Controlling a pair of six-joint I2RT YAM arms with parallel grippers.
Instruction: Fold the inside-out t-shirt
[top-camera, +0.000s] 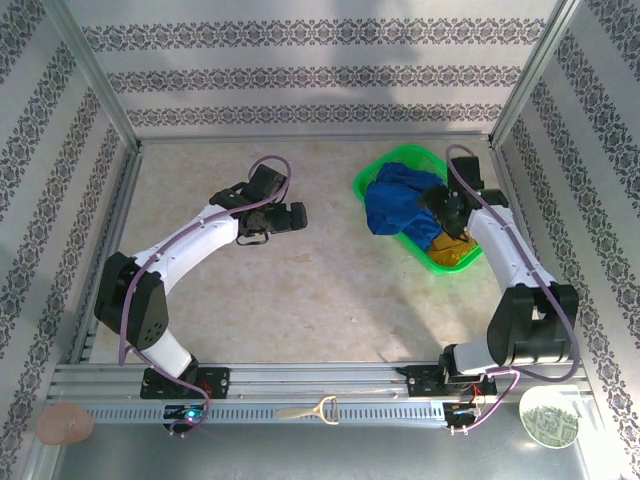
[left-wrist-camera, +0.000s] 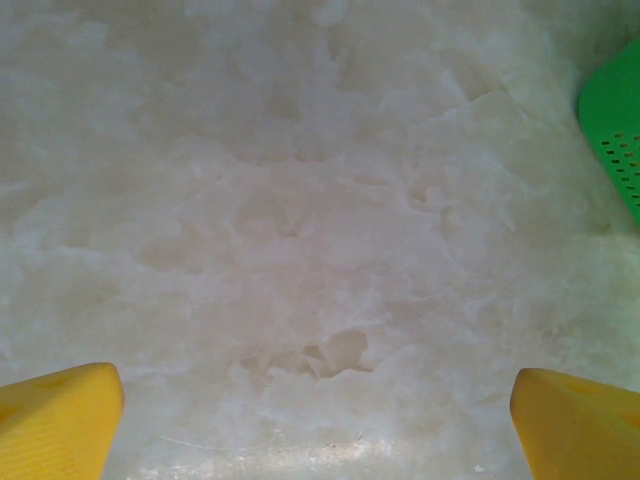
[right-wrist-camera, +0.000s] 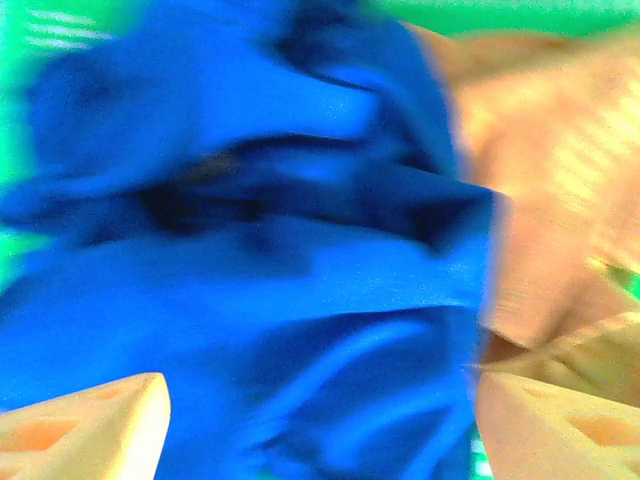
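Near rail: a small pale tool (top-camera: 312, 411) lies on the frame between the arm bases, apart from the work.
Left gripper (left-wrist-camera: 320, 425): jaws spread wide, nothing between them. It hovers over the bare middle of the surface (left-wrist-camera: 300, 230), likely parked where the shirt can be laid out.
Right gripper (right-wrist-camera: 320, 430): reached into the basket, fingers wide apart with blue cloth below and between them. The wrist view is smeared, so it probably has no pinch yet, though contact cannot be told.
Green basket (top-camera: 378, 170): sits at the far right of the surface, beside the right arm's reach, which would explain why that arm does the fetching.
Inside-out t-shirt (top-camera: 392, 205): bunched in a heap in the basket's far-left half, spilling toward the rim. No lettering shows.
Mustard garment (top-camera: 455, 250): in the same basket, on the near-right side, touching the blue cloth. A low grab risks lifting both.
Stage: judged as the very start, nothing spread or folded.
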